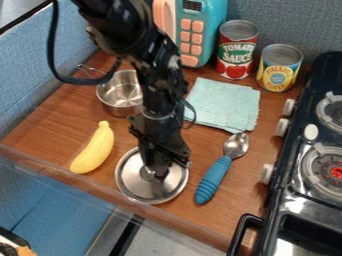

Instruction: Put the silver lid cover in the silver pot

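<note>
I have my gripper [157, 169] down at the knob of the silver lid [161, 189], but I cannot tell whether it is gripping the knob or released around it. The lid lies on the wooden counter [53, 132], outside the silver pot [120, 96], which sits uncovered at about 11 o'clock from it. So I judge only the approach done; a sure grip, the lift, the carry and the lowering are left.

The lid is near the counter's front edge at 7 o'clock, so I'd lift before shifting it. The banana [93, 149] is close at 10 o'clock, and the spoon [222, 167] is near at 3. Bare wood runs between banana and gripper toward the pot, my likeliest lane. Beyond the pot, the blue wall [50, 60] at 10 o'clock limits any overshoot.
</note>
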